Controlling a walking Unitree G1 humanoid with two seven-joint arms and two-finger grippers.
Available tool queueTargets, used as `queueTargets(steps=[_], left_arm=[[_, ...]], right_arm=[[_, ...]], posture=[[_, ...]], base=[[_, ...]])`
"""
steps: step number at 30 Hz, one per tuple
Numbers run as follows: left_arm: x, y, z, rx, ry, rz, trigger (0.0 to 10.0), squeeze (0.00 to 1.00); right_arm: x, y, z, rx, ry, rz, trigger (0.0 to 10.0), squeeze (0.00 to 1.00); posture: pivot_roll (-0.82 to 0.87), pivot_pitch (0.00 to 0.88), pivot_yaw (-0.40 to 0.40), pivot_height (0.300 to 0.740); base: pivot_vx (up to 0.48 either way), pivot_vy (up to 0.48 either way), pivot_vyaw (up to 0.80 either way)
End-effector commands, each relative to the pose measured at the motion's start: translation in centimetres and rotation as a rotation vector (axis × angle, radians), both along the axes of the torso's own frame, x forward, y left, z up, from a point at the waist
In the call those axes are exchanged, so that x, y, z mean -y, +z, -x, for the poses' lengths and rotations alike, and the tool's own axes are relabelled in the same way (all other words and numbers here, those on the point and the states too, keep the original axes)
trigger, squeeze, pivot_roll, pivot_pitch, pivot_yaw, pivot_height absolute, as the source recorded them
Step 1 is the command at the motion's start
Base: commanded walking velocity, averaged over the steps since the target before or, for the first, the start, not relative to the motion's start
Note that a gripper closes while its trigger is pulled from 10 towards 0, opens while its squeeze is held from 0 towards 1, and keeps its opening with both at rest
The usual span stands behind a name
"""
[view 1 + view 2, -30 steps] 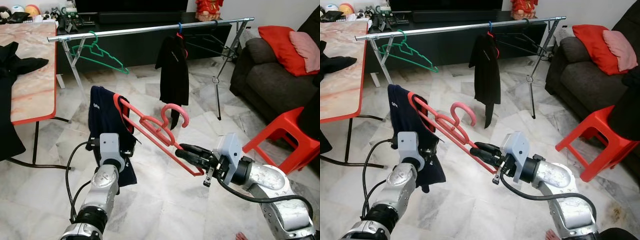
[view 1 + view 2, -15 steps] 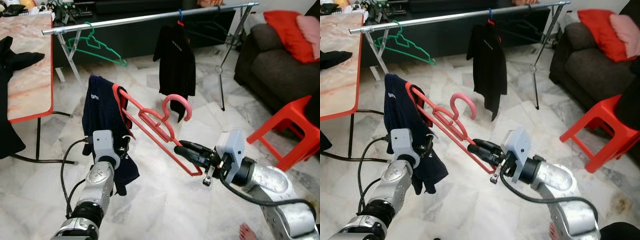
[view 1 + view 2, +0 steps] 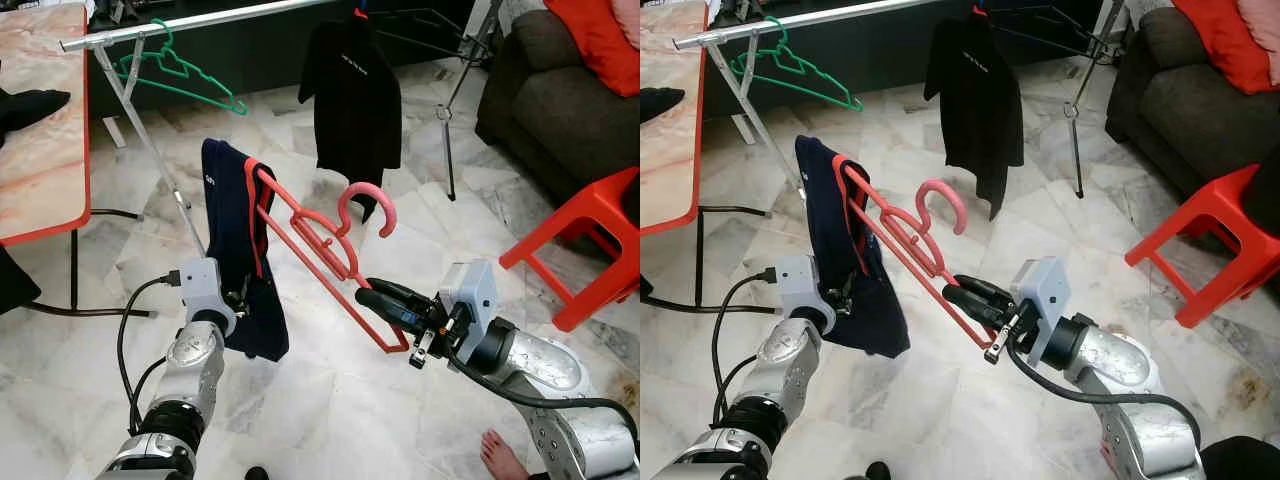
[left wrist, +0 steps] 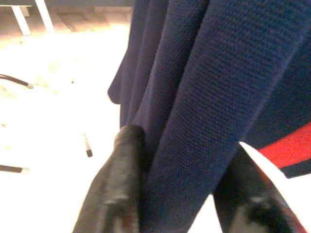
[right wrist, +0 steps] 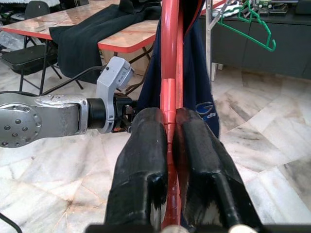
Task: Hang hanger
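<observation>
Right gripper point(image 5: 167, 145) pinching red hanger point(image 3: 310, 250); left gripper point(image 4: 180, 189) clamping navy shirt point(image 4: 214, 87).

A red plastic hanger point(image 3: 320, 258) is held off the floor, tilted — its long bar slopes from upper end at ten o'clock down to a lower corner at four o'clock. Its pink-red hook point(image 3: 366, 203) curls up and over toward two o'clock, free of any rail. A navy garment point(image 3: 238, 262) with small white lettering drapes over the hanger's upper end and hangs straight down. The right hand point(image 3: 372, 294) pinches the hanger's shoulder near its lower end, fingers closed flat against it; the left hand point(image 4: 182, 187) grips a fold of the navy cloth — red plastic shows beside one finger.
</observation>
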State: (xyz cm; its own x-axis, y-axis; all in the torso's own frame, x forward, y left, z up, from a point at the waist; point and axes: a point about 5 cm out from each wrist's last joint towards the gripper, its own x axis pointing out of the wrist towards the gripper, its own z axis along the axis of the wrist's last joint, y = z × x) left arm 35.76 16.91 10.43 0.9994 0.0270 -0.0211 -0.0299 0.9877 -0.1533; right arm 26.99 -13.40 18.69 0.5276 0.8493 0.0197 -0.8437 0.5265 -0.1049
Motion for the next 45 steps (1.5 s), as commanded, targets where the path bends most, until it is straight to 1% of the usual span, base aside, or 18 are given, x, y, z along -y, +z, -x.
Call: queueTargets(steps=[1, 2, 4, 7, 11, 13, 18, 22, 26, 30, 31, 33, 36, 37, 39, 41, 43, 45], left_arm=[[0.0, -0.1, 0.1, 0.01, 0.007, 0.022, 0.0, 0.0], [0.0, -0.1, 0.1, 0.01, 0.007, 0.022, 0.0, 0.0], [-0.3, -0.2, 0.3, 0.017, 0.012, 0.08, 0.0, 0.0], [-0.4, -0.3, 0.4, 0.021, 0.005, 0.065, 0.0, 0.0], [-0.4, -0.3, 0.4, 0.019, 0.004, 0.068, 0.0, 0.0], [-0.2, -0.2, 0.5, 0.038, -0.008, 0.102, 0.0, 0.0], [0.5, -0.2, 0.6, 0.054, -0.048, 0.117, 0.0, 0.0], [0.6, -0.2, 0.7, 0.054, -0.05, 0.119, 0.0, 0.0], [0.5, -0.2, 0.7, 0.058, -0.046, 0.123, 0.0, 0.0], [0.4, -0.1, 0.8, 0.065, -0.056, 0.11, 0.0, 0.0], [0.2, 0.0, 0.8, 0.069, -0.047, 0.11, 0.0, 0.0], [-0.3, 0.1, 0.9, 0.08, -0.024, 0.11, 0.0, 0.0], [-0.4, -0.2, 1.0, 0.072, -0.021, 0.111, 0.0, 0.0], [-0.3, -0.4, 1.2, 0.065, -0.023, 0.112, 0.0, 0.0], [-0.3, -0.5, 1.2, 0.061, -0.023, 0.114, 0.0, 0.0], [-0.2, -0.5, 1.3, 0.06, -0.021, 0.114, 0.0, 0.0], [-0.4, -0.6, 1.4, 0.061, -0.006, 0.113, 0.0, 0.0], [-0.8, -0.5, 1.5, 0.064, 0.017, 0.116, 0.0, 0.0]], right_arm=[[-0.1, 1.4, 0.4, 0.057, 0.03, -0.034, 0.0, 0.0], [-0.1, 1.4, 0.4, 0.057, 0.03, -0.034, 0.0, 0.0], [-0.3, 1.3, 0.5, 0.055, 0.035, -0.031, 0.0, 0.0], [-0.5, 1.3, 0.6, 0.053, 0.037, -0.041, 0.0, 0.0], [-0.5, 1.1, 0.5, 0.049, 0.032, -0.04, 0.0, 0.0], [-0.5, 0.9, 0.6, 0.047, 0.032, -0.036, 0.0, 0.0], [-0.5, 0.8, 0.5, 0.045, 0.03, -0.038, 0.0, 0.0], [-0.5, 0.6, 0.5, 0.04, 0.029, -0.039, 0.0, 0.0], [-0.4, 0.3, 0.4, 0.029, 0.028, -0.021, 0.0, 0.0], [0.1, -0.7, 0.5, -0.002, 0.024, 0.024, 0.0, 0.0], [1.3, -2.3, 0.5, -0.06, -0.009, 0.112, 0.0, 0.0], [2.6, -4.1, 0.6, -0.124, -0.066, 0.195, 0.0, 0.0], [3.1, -4.8, 0.7, -0.158, -0.089, 0.206, 0.0, 0.0], [3.3, -5.5, 1.0, -0.193, -0.096, 0.21, 0.0, 0.0], [3.4, -5.8, 1.2, -0.213, -0.1, 0.214, 0.0, 0.0], [3.6, -6.6, 1.7, -0.257, -0.106, 0.22, 0.0, 0.0], [3.9, -7.4, 2.2, -0.294, -0.102, 0.24, 0.0, 0.0], [4.5, -8.6, 3.2, -0.36, -0.065, 0.295, 0.0, 0.0]], posture=[[-0.06, 0.24, -0.012, 0.74], [-0.06, 0.24, -0.012, 0.74], [-0.06, 0.222, -0.01, 0.74], [-0.06, 0.197, -0.005, 0.74], [-0.06, 0.184, -0.006, 0.74], [-0.06, 0.164, -0.005, 0.74], [-0.06, 0.146, -0.003, 0.74], [-0.06, 0.124, -0.006, 0.74], [-0.06, 0.121, -0.007, 0.74], [-0.05, 0.123, -0.008, 0.74], [-0.05, 0.128, -0.016, 0.74], [-0.06, 0.13, -0.017, 0.74], [-0.06, 0.136, -0.019, 0.74], [-0.06, 0.136, -0.019, 0.74], [-0.06, 0.138, -0.02, 0.74], [-0.06, 0.14, -0.021, 0.74], [-0.05, 0.146, -0.024, 0.74], [-0.06, 0.149, -0.03, 0.74]], base=[[0.0, 0.0, 0.0], [0.0, 0.0, 0.0], [0.0, 0.0, 0.0], [0.0, 0.0, 0.0], [0.0, 0.0, 0.0], [0.0, 0.0, 0.0], [0.0, 0.0, 0.0], [0.0, 0.0, 0.0], [0.0, 0.0, 0.0], [0.0, 0.0, 0.0], [0.0, 0.0, 0.0], [0.0, 0.0, 0.0], [0.0, 0.0, 0.0], [0.0, 0.0, 0.0], [0.0, 0.0, 0.0], [0.0, 0.0, 0.0], [0.0, 0.0, 0.0], [0.0, 0.0, 0.0]])
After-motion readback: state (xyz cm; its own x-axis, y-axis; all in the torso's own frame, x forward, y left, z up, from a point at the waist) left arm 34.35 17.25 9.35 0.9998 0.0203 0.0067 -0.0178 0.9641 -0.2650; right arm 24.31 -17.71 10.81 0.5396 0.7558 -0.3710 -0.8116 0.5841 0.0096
